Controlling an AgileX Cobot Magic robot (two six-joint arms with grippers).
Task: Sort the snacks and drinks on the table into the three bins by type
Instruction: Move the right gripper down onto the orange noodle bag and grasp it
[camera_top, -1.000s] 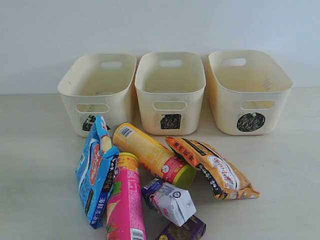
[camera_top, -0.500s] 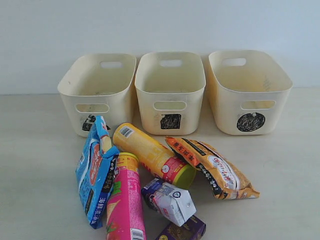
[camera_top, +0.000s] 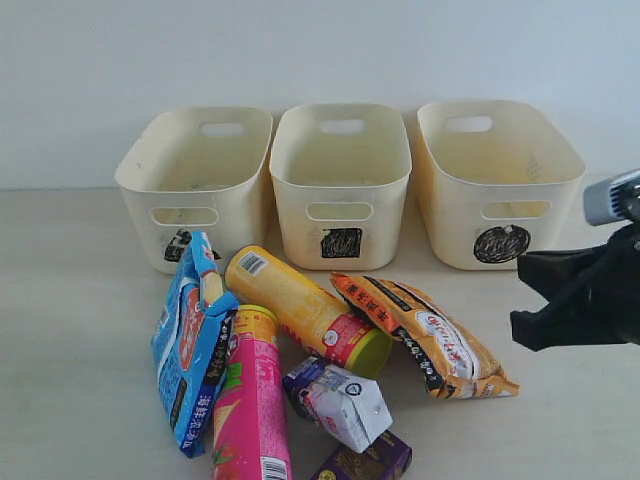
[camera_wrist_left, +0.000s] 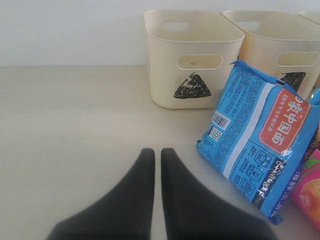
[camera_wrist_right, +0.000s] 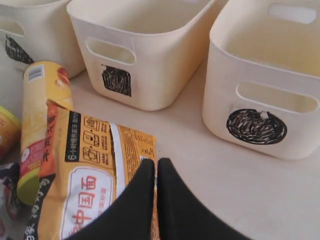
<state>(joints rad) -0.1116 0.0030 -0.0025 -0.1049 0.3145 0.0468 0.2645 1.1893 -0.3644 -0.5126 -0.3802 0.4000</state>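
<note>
Three cream plastic bins line the upper half of the exterior view, side by side. The triangle bin (camera_top: 240, 215) is upper left, the square bin (camera_top: 380, 225) centre and the circle bin (camera_top: 455, 225) upper right. All are smooth-walled with rounded corners and handle cutouts, and only bare plastic shows inside each.

Down on the pale wood-grain table (camera_top: 80, 300), six items crowd the lower centre. The crinkly blue bag (camera_top: 190, 345) is lower left, leaning on the pink tube (camera_top: 250, 400). The yellow tube (camera_top: 300, 308) lies on its side at a slant, just in front of the square bin. The glossy orange bag (camera_top: 425, 335) sprawls right of centre. The gable-topped white carton (camera_top: 345, 400) is tipped over beside the pink tube, and the boxy purple carton (camera_top: 368, 462) peeks in at the bottom edge.

Left gripper (camera_wrist_left: 157, 151): black jaws pinched together, nothing between them, well above bare table near the blue bag. Right gripper (camera_wrist_right: 155, 162): jaws closed too, empty, at the right edge of the exterior view, past the orange bag's end.
</note>
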